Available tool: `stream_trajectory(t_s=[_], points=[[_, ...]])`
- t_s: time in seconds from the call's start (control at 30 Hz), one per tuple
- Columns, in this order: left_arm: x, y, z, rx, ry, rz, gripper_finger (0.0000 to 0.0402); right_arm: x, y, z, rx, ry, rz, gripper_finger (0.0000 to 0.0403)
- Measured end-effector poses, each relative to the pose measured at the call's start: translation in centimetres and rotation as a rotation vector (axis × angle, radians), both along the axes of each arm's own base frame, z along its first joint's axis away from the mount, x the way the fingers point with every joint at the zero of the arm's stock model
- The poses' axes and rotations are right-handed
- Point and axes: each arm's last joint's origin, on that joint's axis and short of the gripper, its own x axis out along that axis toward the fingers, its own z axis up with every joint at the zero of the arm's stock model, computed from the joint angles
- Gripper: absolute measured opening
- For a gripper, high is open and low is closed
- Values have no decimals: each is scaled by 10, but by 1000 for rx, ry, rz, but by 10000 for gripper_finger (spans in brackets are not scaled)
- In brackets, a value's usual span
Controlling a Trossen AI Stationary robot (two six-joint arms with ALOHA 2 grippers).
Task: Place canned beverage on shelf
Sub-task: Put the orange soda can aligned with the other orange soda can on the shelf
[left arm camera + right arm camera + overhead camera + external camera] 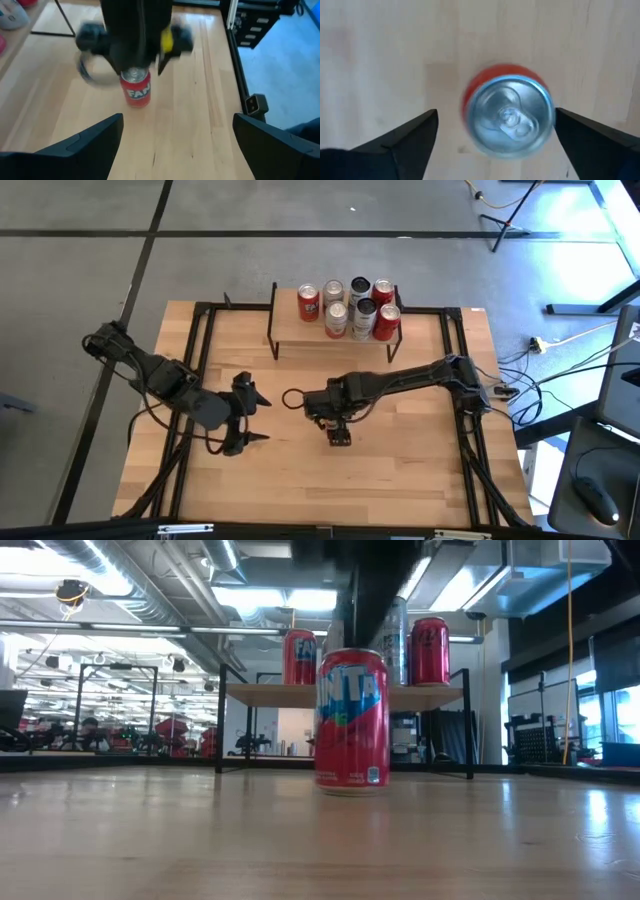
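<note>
A red Fanta can (352,720) stands upright on its base on the wooden tabletop; the high view hides it under my right gripper. My right gripper (496,112) is open and points down just over the can's silver top (512,116), one finger on either side and neither touching it. It also shows in the left wrist view (137,50), above the can (136,90). My left gripper (255,418) is open and empty to the table's left of the can. The shelf (300,330) stands at the far edge with several cans (350,305) on its plank.
The shelf's black legs (220,720) stand behind the can in the low view, with cans (430,650) on the plank (270,695). A black frame (200,360) runs along the table's sides. Bare wood lies between the can and the shelf.
</note>
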Motion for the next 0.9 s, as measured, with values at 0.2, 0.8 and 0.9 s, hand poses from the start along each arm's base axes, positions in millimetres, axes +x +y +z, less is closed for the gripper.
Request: stream_trajectory(t_s=[0.2,0.8,0.9], points=[[25,-6,-23,59,96,-23,363,-39,34,65,27,-178,86,351],[101,49,-105,-135,-182,66,363,-215,92,46,-175,-317,-165,348],[107,53,-104,-140,-220,120,363,-229,92,37,-193,-340,-200,348]])
